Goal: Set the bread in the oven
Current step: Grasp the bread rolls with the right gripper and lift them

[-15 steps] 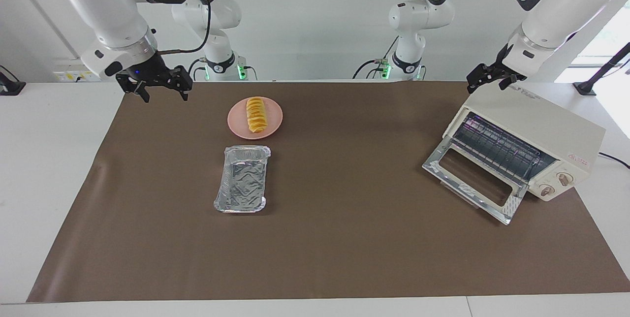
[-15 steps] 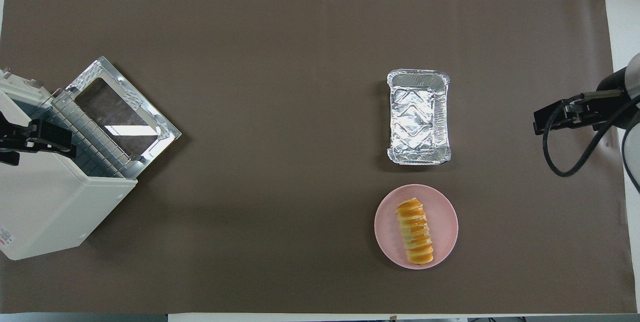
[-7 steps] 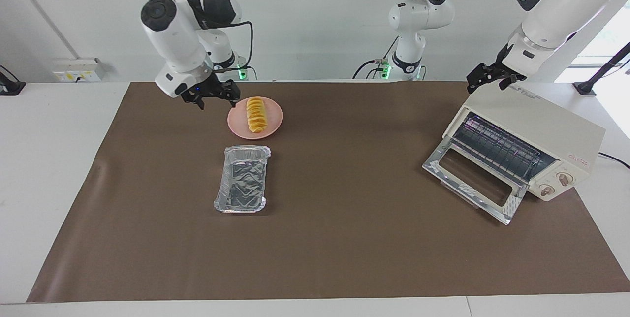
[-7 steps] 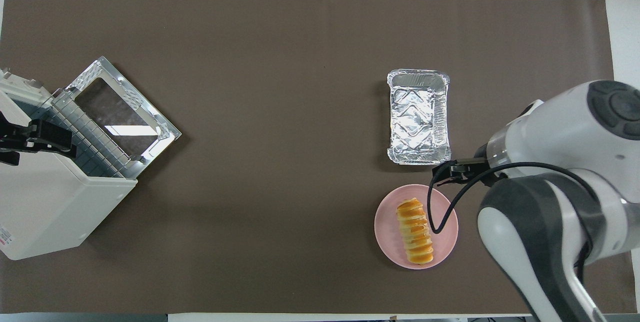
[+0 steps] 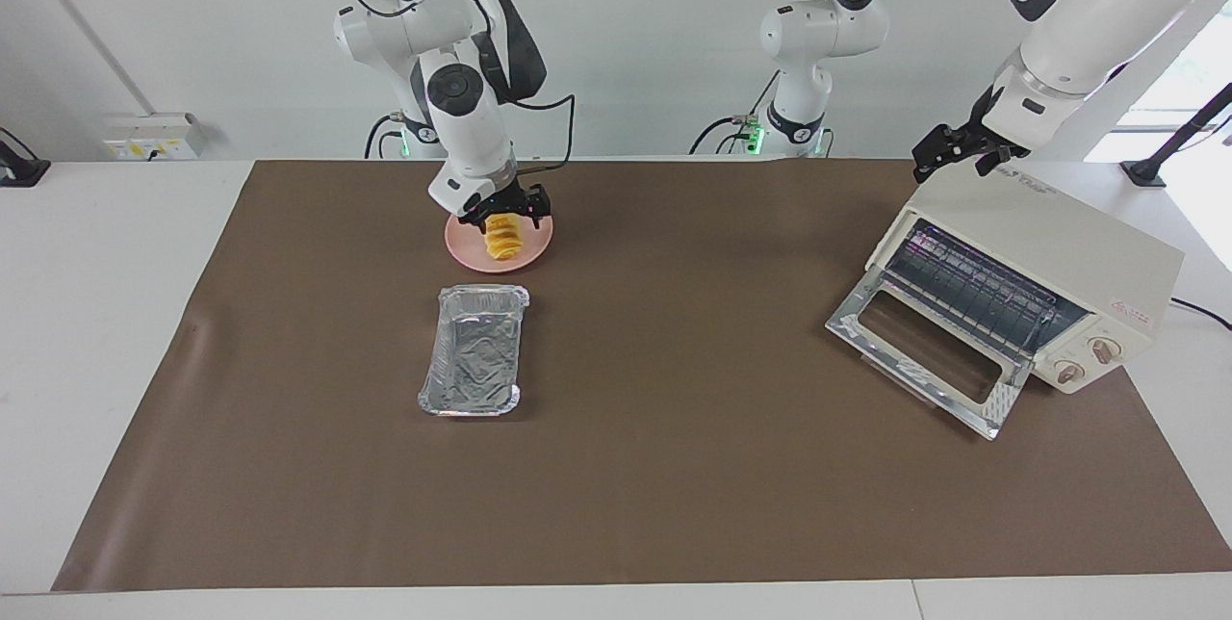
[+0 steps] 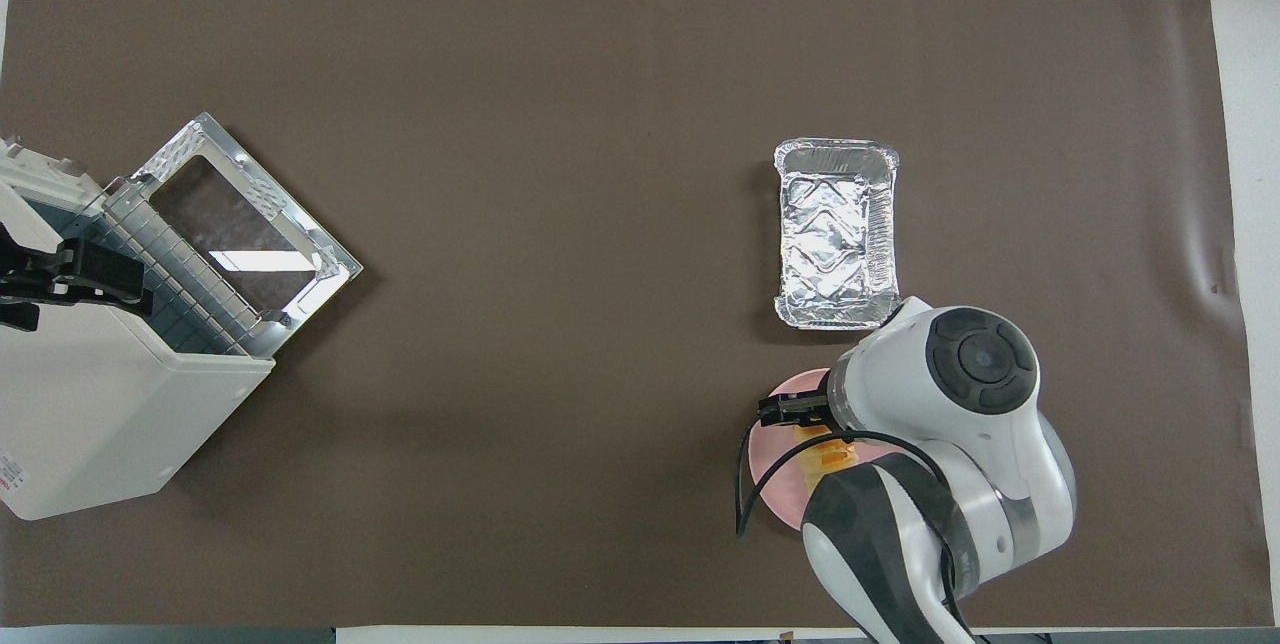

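1. Right gripper [image 5: 504,212] hangs over the bread [image 5: 501,240], its fingers apart to either side of the loaf's end nearer the robots; whether they touch it cannot be told.
2. That bread lies on a pink plate [image 5: 534,254], toward the right arm's end of the table, nearer the robots than the foil tray [image 5: 474,348].
3. From overhead, the right arm covers most of the plate [image 6: 768,464] and loaf [image 6: 828,455].
4. Left gripper [image 5: 953,150] waits over the top of the oven [image 5: 1049,254], at its front edge, fingers apart and holding nothing.
5. Standing toward the left arm's end of the table, the oven has its glass door [image 5: 929,358] dropped open, and the wire rack [image 5: 972,293] shows inside.
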### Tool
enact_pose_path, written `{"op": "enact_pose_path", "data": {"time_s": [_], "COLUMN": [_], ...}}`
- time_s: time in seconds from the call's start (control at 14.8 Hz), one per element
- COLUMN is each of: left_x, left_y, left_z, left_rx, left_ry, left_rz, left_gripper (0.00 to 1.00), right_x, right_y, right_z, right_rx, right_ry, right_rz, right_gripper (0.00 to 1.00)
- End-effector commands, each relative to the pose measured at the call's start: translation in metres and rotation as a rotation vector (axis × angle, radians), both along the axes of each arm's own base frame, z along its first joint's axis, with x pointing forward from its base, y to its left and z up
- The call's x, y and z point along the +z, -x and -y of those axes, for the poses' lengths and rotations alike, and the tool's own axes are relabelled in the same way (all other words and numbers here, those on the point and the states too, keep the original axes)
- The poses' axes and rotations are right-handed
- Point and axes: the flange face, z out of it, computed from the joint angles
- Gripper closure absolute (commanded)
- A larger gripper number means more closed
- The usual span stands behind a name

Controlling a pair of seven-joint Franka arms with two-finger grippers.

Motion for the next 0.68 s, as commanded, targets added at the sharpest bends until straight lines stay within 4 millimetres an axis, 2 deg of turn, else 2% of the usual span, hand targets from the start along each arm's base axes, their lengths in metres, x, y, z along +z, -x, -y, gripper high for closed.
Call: {"op": "enact_pose_path", "data": {"time_s": [0.0,0.14,0.2,0.47,0.54,0.61], "left_x": [0.004,0.004,0.004,0.004,0.004,0.004], "left_y": [0.003,0.003,0.003,0.003,0.003,0.003], "left_z": [-0.001,-0.001,-0.002,-0.002,-0.001,-0.001], "left_rx": [-0.005,-0.005,-0.004,-0.004,-0.005,-0.005], "left_ry": [-0.016,-0.016,-0.016,-0.016,-0.016,-0.016], "left_rz": [0.017,0.017,0.017,0.017,0.017,0.017], "left_gripper": [0.0,0.0,0.0,0.0,0.0,0.0], "right_x": [-0.018,-0.022,-0.024,-0.027,-0.027,-0.027], "right_y": [0.016,0.021,0.023,0.026,0.026,0.026], "right_z": [0.007,0.01,0.011,0.015,0.015,0.016], "right_rx": [-0.02,-0.021,-0.021,-0.06,-0.06,-0.064], "right_ry": [-0.004,0.001,0.003,-0.021,-0.021,-0.02], "right_rz": [-0.012,-0.022,-0.025,-0.037,-0.037,-0.04], "right_gripper": [0.0,0.01,0.04,0.31,0.46,0.75]}}
